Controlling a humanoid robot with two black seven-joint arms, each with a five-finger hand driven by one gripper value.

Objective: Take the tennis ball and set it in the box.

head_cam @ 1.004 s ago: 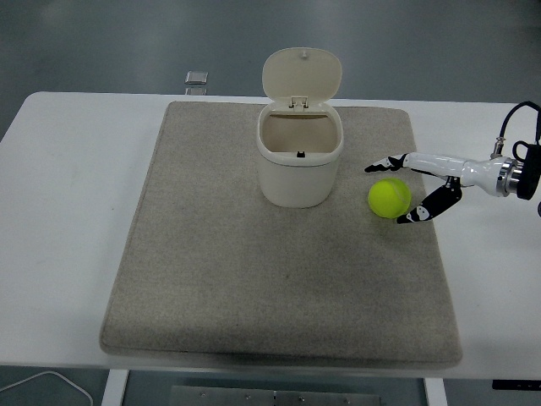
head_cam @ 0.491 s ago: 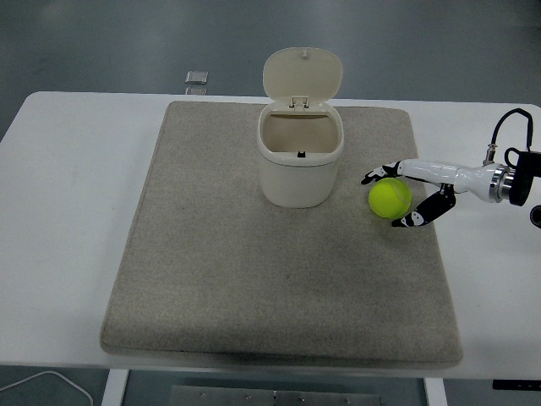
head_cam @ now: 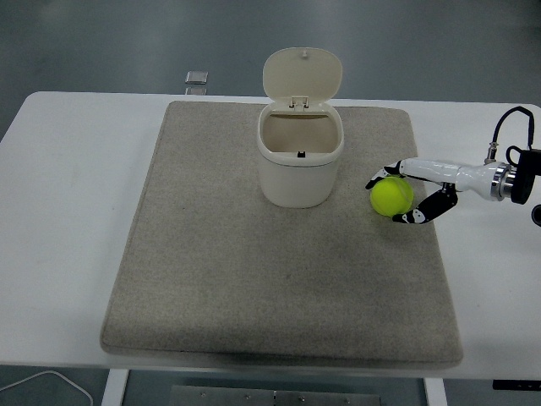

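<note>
The yellow-green tennis ball (head_cam: 391, 195) lies on the grey mat (head_cam: 254, 271), to the right of the cream box (head_cam: 300, 161). The box stands upright with its hinged lid (head_cam: 303, 74) swung up and back, and its inside looks empty. My right hand (head_cam: 390, 201) reaches in from the right edge at mat level. Its fingers (head_cam: 382, 176) curl over the ball's far side and its thumb (head_cam: 420, 213) presses the near right side, so the hand is shut on the ball. The ball still touches the mat. The left arm is out of view.
The mat covers the middle of the white table (head_cam: 68, 211). A small grey object (head_cam: 196, 78) sits at the table's far edge, behind the mat. A white cable (head_cam: 51, 385) shows below the table's near left corner.
The right hand stayed nearly in place around the ball. Its fingers and thumb closed from a wide spread onto the ball, which shifted very slightly.
</note>
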